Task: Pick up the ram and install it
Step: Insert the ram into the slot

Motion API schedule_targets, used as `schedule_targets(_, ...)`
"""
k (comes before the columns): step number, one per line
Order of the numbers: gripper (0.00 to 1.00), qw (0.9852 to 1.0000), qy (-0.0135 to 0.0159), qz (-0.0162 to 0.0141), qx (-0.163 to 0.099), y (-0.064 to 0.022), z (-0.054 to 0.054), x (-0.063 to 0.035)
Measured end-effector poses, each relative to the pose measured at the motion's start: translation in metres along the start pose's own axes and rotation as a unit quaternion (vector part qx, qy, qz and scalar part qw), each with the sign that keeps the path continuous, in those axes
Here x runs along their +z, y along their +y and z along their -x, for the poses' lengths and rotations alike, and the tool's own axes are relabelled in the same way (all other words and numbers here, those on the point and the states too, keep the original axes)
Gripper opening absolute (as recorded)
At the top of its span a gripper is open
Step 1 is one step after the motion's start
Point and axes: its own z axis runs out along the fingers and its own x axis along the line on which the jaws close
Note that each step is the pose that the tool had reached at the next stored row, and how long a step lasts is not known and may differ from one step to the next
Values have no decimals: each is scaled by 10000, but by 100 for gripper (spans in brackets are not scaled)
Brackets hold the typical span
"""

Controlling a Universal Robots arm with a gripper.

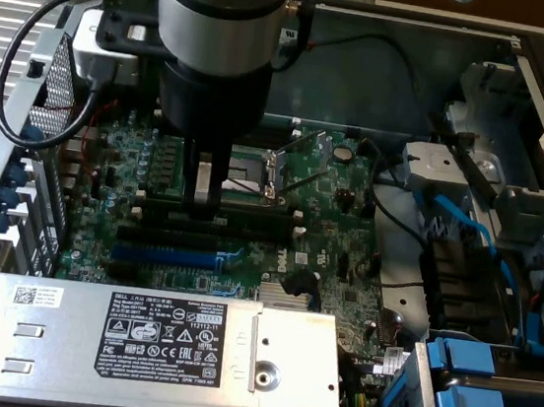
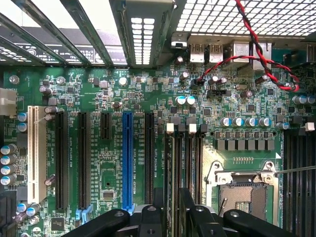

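The tool (image 2: pixel 172 192) hangs released over the memory slots (image 2: pixel 190 163) beside the CPU socket (image 2: pixel 242 192), where the ram (image 2: pixel 173 165) seems seated edge-on: a light, stiff, fragile stick, best gripped across its flat faces.

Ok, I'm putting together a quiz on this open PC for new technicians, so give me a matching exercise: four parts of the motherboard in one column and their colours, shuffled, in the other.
Parts
1. twisted wire
2. expansion slot second from the memory slots
3. expansion slot farthest from the memory slots
4. processor socket frame

Colours
A. white
B. silver
C. red and black
D. blue

Pairs: 1-C, 2-D, 3-A, 4-B
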Motion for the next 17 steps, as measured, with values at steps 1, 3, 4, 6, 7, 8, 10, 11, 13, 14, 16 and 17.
schedule_targets(1, 27, 10000, 0, 0, 0, 0, 0, -2)
schedule_targets(3, 27, 10000, 1, 1, 0, 0, 0, -9)
schedule_targets(4, 27, 10000, 0, 0, 0, 0, 1, -14)
schedule_targets(6, 27, 10000, 0, 0, 0, 0, 2, -28)
schedule_targets(7, 27, 10000, 0, 0, 0, 0, 2, -35)
schedule_targets(8, 27, 10000, 0, 0, 0, 0, 3, -40)
schedule_targets(10, 27, 10000, 0, 0, 0, 0, 4, -52)
schedule_targets(11, 27, 10000, 0, 0, 0, 0, 4, -60)
schedule_targets(13, 27, 10000, 0, 0, 0, 0, 6, -78)
schedule_targets(14, 27, 10000, 0, 0, 0, 0, 6, -86)
schedule_targets(16, 27, 10000, 0, 0, 0, 0, 7, -100)
schedule_targets(17, 27, 10000, 0, 0, 0, 0, 8, -106)
